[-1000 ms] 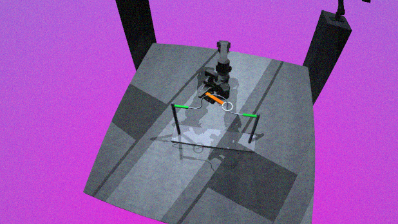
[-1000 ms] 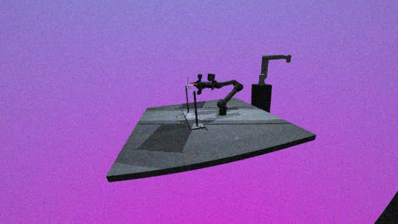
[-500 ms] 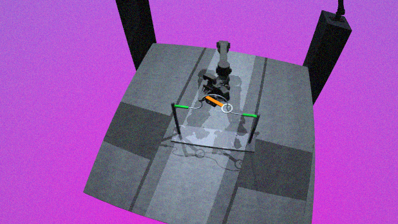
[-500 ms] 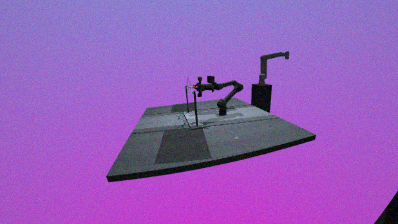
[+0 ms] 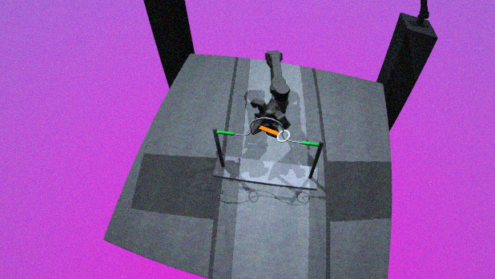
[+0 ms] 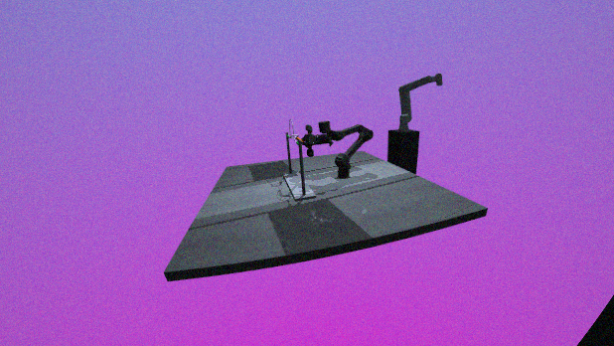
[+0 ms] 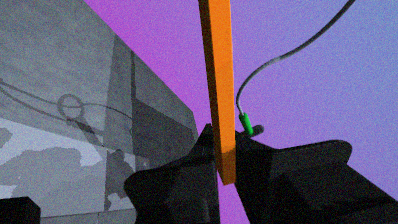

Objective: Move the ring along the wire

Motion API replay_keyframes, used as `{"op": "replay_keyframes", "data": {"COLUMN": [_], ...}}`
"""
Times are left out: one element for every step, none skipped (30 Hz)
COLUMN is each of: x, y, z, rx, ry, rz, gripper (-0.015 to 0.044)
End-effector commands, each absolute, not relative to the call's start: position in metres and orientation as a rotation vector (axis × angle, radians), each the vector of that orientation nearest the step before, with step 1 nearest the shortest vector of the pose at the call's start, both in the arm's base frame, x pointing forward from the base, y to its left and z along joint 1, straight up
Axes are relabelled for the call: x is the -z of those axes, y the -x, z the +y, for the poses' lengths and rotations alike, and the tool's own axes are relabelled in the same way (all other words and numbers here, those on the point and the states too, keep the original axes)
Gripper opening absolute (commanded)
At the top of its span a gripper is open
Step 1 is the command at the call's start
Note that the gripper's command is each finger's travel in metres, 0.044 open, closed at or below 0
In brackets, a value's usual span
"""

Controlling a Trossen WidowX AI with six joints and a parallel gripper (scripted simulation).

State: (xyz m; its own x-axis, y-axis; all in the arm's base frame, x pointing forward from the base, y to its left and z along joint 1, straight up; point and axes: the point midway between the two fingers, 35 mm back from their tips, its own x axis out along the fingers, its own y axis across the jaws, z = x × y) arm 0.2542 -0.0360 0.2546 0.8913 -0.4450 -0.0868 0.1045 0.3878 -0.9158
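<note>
The white ring (image 5: 278,138) is around the thin grey wire (image 5: 267,118), at the right foot of its arch, between the middle and the right green part (image 5: 311,143). The left green part (image 5: 225,132) is beyond the arch; one green part (image 7: 246,124) shows in the wrist view. The orange handle (image 5: 269,131) (image 6: 299,139) (image 7: 220,65) runs from the ring to my gripper (image 5: 259,127) (image 7: 213,127). The gripper is shut on the handle's end, behind the wire. The ring is out of the wrist view. I cannot tell how wide the gap between ring and wire is.
A dark left post (image 5: 219,150) and right post (image 5: 315,160) rise from a pale base plate (image 5: 288,180). Patchy shadows cross the table (image 5: 352,120) (image 6: 407,204). Another arm (image 6: 405,104) stands on a dark pedestal (image 5: 408,68) (image 6: 403,151) beyond the table.
</note>
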Motion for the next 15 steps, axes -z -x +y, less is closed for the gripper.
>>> {"op": "replay_keyframes", "data": {"x": [-0.238,-0.235,-0.233,-0.230,-0.228,-0.225,-0.221,-0.218,-0.216,-0.215,-0.212,-0.209,-0.206,-0.203,-0.201], "y": [-0.254,-0.254,-0.254,-0.254,-0.254,-0.254,-0.255,-0.256,-0.257,-0.258,-0.259,-0.261,-0.262,-0.263,-0.263], "z": [-0.028,-0.026,-0.024,-0.022,-0.021,-0.018,-0.016,-0.014,-0.013,-0.012,-0.010,-0.008,-0.006,-0.004,-0.001], "rx": [0.333,0.326,0.322,0.317,0.311,0.304,0.294,0.286,0.280,0.273,0.264,0.252,0.242,0.235,0.230], "ry": [1.013,0.988,0.970,0.952,0.932,0.908,0.880,0.861,0.848,0.834,0.816,0.793,0.768,0.748,0.729], "rz": [0.369,0.374,0.377,0.380,0.383,0.384,0.380,0.376,0.371,0.365,0.356,0.344,0.337,0.335,0.335], "gripper": [-0.0150,-0.0150,-0.0150,-0.0150,-0.0150,-0.0150,-0.0150,-0.0150,-0.0150,-0.0150,-0.0150,-0.0150,-0.0150,-0.0150,-0.0150]}}
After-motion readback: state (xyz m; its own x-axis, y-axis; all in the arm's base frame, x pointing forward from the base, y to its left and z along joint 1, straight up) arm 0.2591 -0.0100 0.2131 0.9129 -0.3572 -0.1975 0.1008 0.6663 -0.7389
